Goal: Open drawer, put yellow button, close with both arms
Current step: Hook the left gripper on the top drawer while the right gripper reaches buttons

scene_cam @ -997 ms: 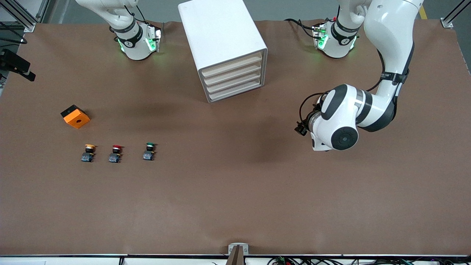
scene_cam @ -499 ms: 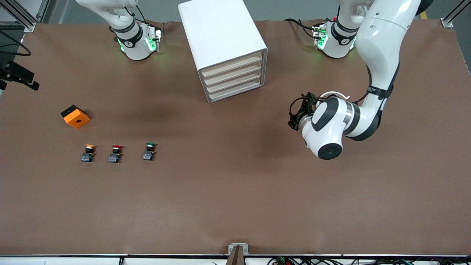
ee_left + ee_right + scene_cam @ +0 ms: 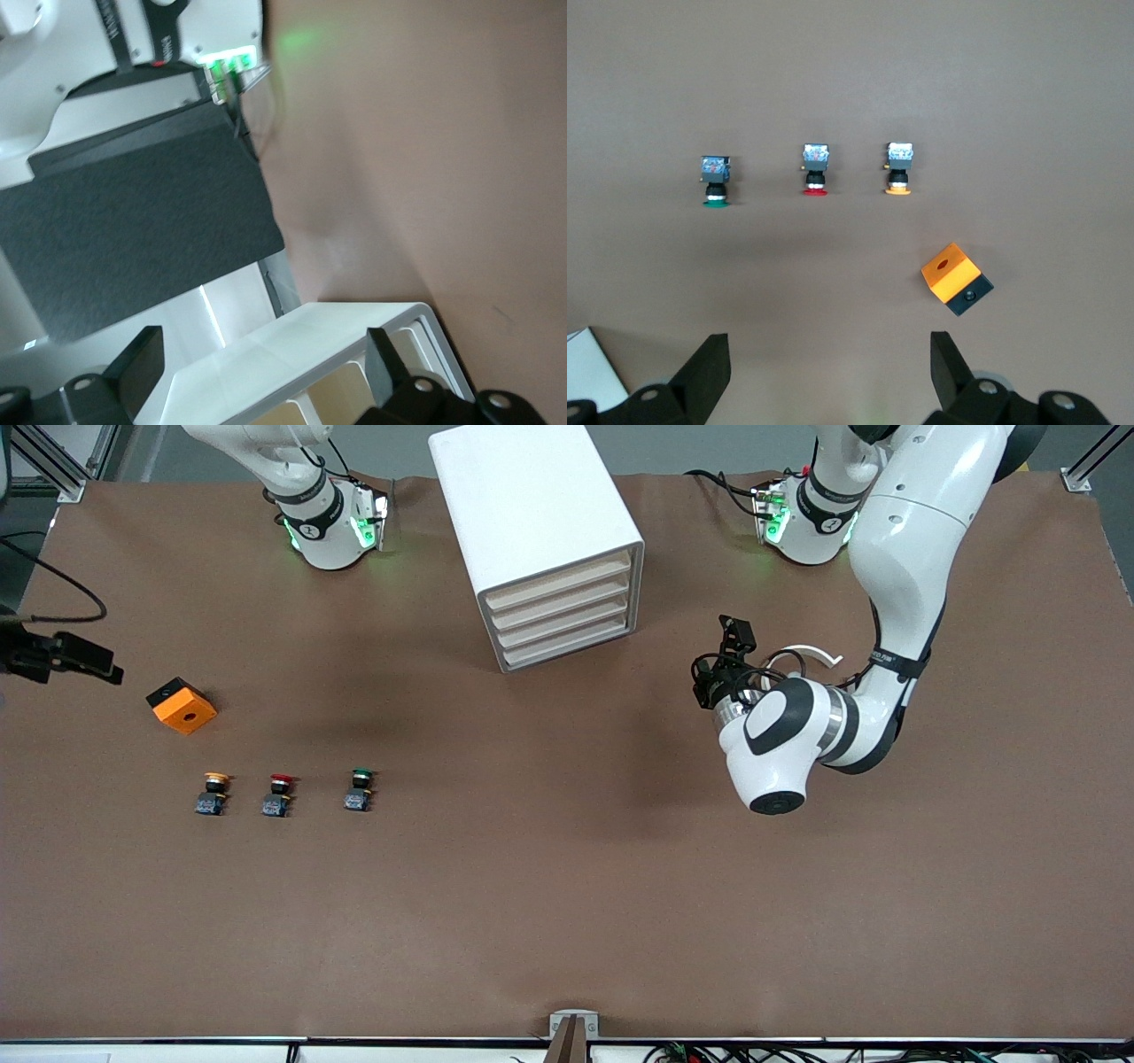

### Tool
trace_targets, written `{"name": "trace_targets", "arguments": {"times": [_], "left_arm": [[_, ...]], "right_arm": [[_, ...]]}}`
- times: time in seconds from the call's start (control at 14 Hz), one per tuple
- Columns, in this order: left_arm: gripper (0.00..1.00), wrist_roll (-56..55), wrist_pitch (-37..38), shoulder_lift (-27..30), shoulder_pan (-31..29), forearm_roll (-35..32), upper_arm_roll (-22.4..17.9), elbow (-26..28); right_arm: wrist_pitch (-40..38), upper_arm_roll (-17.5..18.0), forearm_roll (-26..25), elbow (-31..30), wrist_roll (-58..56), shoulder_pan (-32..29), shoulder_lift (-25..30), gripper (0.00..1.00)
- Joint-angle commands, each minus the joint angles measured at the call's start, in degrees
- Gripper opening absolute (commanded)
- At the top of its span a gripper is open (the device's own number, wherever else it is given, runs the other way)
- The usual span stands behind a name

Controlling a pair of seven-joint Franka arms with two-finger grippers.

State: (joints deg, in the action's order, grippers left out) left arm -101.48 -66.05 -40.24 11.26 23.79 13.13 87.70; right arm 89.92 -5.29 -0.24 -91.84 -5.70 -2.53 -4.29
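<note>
While drawer point(image 3: 561, 584) sits shut | left gripper point(image 3: 719, 666) apart beside cabinet point(image 3: 539, 531) | right gripper point(image 3: 824, 376) apart over bare table point(image 3: 567, 886)

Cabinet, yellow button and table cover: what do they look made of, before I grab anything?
The cabinet looks like smooth white plastic or painted metal with a satin sheen; which one is unclear. Its drawer fronts are matte cream. The yellow button seems moulded plastic: a yellow-orange cap on a black body. The table cover looks like matte brown paper or fabric, faintly wrinkled.
</note>
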Motion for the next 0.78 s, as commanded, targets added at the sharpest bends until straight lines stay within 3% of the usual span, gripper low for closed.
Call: {"name": "trace_targets", "arguments": {"times": [0.0,0.36,0.71], "left_arm": [[1.00,-6.25,2.59,-2.38,-0.89,3.45,0.76,-1.66],[1.00,-15.40,3.30,-5.02,-0.98,9.69,3.04,-1.92],[1.00,-22.08,4.53,-7.04,-0.80,18.66,4.71,-2.01]], "right_arm": [[-0.54,0.11,-2.04,3.43,-0.45,-0.63,-3.00,1.00],[3.58,0.19,-1.17,2.99,-0.02,-2.47,-6.24,1.00],[14.02,0.11,-1.17,-6.48,0.34,-3.62,-6.61,1.00]]}}
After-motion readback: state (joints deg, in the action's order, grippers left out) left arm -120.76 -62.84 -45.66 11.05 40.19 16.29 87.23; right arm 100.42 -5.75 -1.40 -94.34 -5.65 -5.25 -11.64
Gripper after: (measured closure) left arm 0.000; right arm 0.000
